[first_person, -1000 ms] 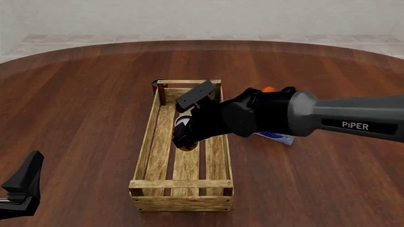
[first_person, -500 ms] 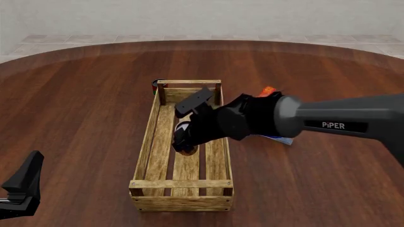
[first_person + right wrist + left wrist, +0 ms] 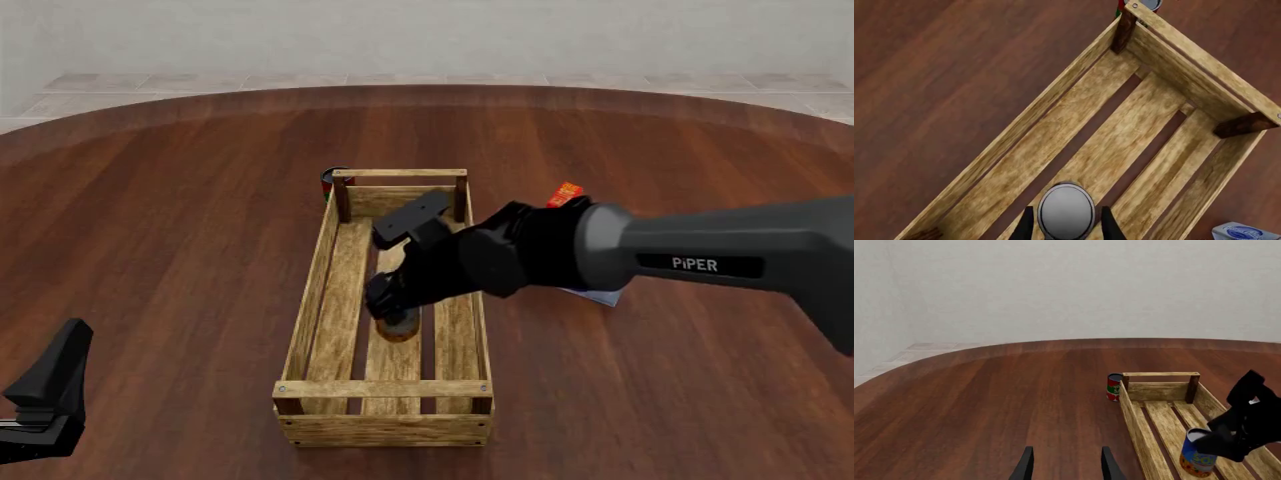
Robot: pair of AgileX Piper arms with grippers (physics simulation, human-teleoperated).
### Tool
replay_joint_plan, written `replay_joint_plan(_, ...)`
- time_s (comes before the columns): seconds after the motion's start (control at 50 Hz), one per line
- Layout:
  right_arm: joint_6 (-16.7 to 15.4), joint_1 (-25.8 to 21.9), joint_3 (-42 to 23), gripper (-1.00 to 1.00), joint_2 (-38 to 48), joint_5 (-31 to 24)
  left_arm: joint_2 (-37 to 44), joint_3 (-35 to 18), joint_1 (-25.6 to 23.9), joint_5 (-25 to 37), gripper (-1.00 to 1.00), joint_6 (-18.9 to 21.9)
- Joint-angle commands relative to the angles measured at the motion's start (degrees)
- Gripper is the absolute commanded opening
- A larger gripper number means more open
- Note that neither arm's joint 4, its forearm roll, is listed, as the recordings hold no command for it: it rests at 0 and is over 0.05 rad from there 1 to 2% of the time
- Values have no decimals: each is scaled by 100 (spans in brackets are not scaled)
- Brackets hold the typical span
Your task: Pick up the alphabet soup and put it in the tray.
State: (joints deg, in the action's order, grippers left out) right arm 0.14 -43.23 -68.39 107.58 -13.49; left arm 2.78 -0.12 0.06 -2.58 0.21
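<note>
One small cylindrical alphabet soup can [image 3: 1197, 459] with a silvery flat top and a blue and orange label sits low inside the one long light-wood slatted tray [image 3: 310, 300], over the middle slat, about halfway along its length; whether it touches the slat cannot be told. The right gripper [image 3: 1066, 224] is clenched on the can, one dark finger on each side. One dark can with a red and green label [image 3: 1114, 387] stands on the brown wooden table [image 3: 174, 230], just outside the tray's far left corner. One blue-and-white box [image 3: 1246, 233] lies on the table beside the tray's right wall. The left gripper [image 3: 1064, 465] hangs over bare table, released, its two fingers apart
</note>
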Motion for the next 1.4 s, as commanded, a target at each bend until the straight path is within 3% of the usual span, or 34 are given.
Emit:
replay_joint_plan(0.02,46,47,54,100,25,120,-22,-1,-4,22,100,-2)
replay_joint_plan(0.56,-107,60,446,100,-919,59,-21,-1,-5,22,100,-1)
replay_joint_plan(1.0,-169,238,1351,100,-2151,227,-22,-1,-5,22,100,0)
replay_joint_plan(1.4,76,735,2458,100,-3459,478,-24,-1,-4,23,100,0)
